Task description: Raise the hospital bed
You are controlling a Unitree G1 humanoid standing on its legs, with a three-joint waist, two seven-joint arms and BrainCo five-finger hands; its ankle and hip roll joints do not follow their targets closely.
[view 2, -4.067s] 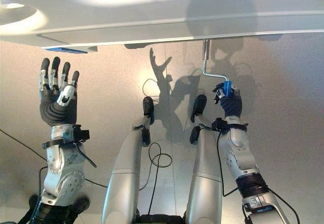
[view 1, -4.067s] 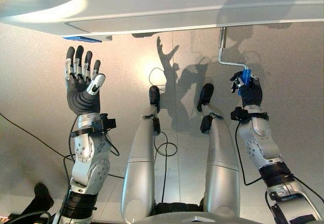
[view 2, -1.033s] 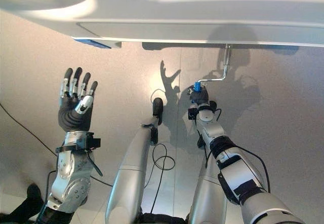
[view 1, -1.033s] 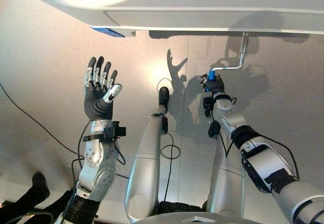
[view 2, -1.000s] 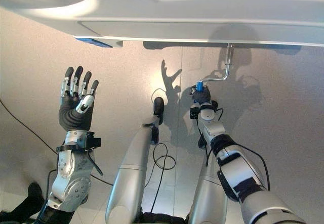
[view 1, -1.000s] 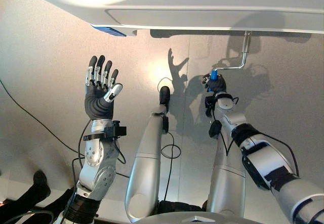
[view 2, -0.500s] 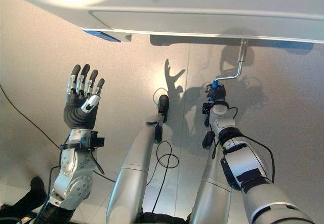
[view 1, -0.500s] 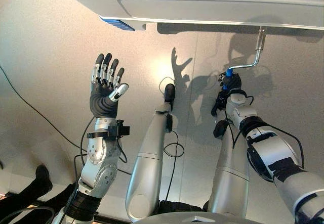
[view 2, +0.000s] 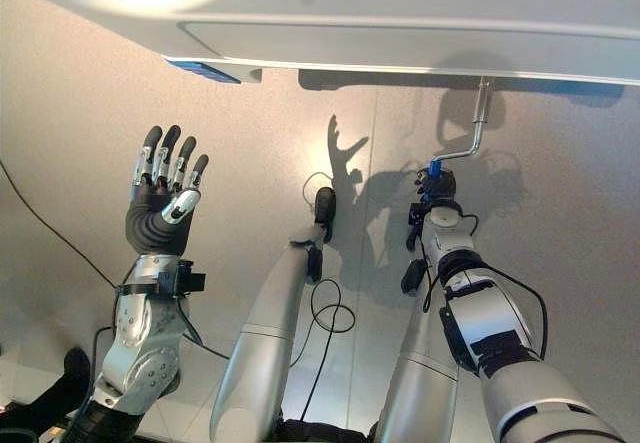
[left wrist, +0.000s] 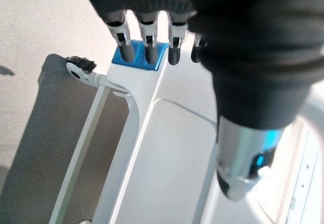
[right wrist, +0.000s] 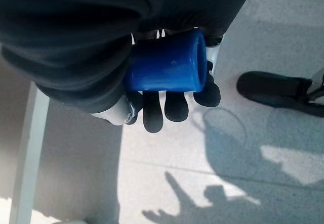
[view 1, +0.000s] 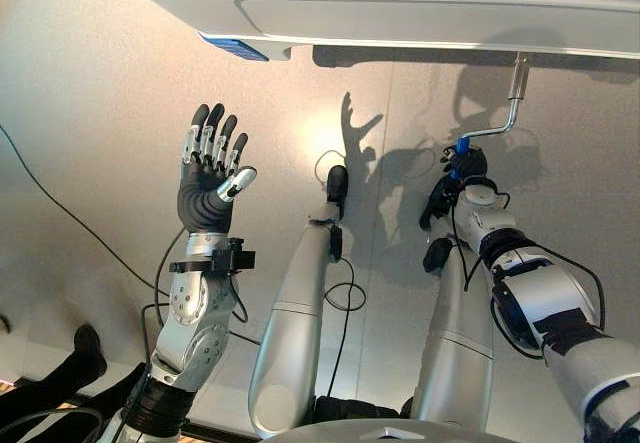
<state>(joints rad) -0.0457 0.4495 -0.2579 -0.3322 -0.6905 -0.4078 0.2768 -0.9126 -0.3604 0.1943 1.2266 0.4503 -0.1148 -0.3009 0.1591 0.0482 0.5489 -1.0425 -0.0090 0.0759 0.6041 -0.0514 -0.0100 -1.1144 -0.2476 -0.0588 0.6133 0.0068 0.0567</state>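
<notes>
The bed frame spans the far side and blocks passage beyond it. The crank hangs from its right end, with the right hand wrapped around the blue grip. Open floor surrounds the raised, spread left hand, well apart from the crank.

Pale speckled floor under warm, uneven light

The floor is light grey-beige and finely speckled; a thin straight seam runs across it from far to near; a bright warm patch of light lies on it near the middle of the eye views, fading to duller grey toward the sides; dark shadows fall on the floor to the right of that patch; in the right wrist view the floor shows paler bands of light among soft shadows.
</notes>
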